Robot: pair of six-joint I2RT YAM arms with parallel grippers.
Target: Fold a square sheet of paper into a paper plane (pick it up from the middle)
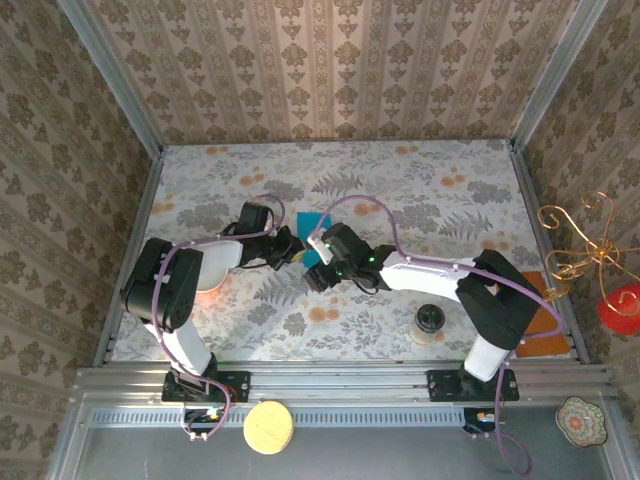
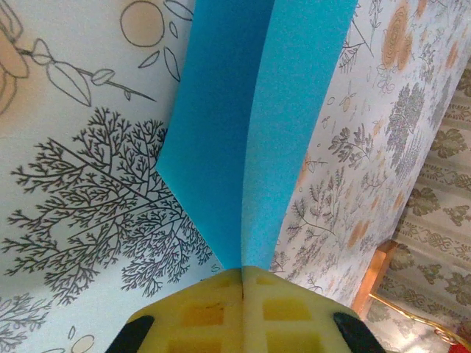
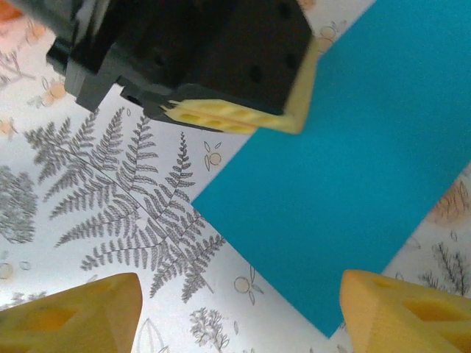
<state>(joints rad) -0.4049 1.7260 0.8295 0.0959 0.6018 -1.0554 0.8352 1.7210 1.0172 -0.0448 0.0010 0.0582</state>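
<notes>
The square sheet of paper (image 2: 243, 125) is teal-blue and bent upward along a centre crease. My left gripper (image 2: 243, 273) is shut on it at the near end of that crease, its yellow fingers (image 2: 202, 312) pressed together. From above, the paper (image 1: 305, 218) shows in the table's middle, partly hidden under both grippers, with the left gripper (image 1: 296, 248) at its left side. My right gripper (image 3: 239, 316) hovers open over the paper's (image 3: 346, 169) near corner, its yellow fingertips (image 3: 73, 316) wide apart with nothing between them. The left gripper's yellow fingers hold the paper's left edge.
A small dark-lidded jar (image 1: 430, 322) stands near the right arm's base. An orange-brown flat sheet (image 1: 545, 300) lies at the table's right edge. Patterned walls enclose three sides. A round yellow disc (image 1: 268, 427) rests on the front rail, below the table.
</notes>
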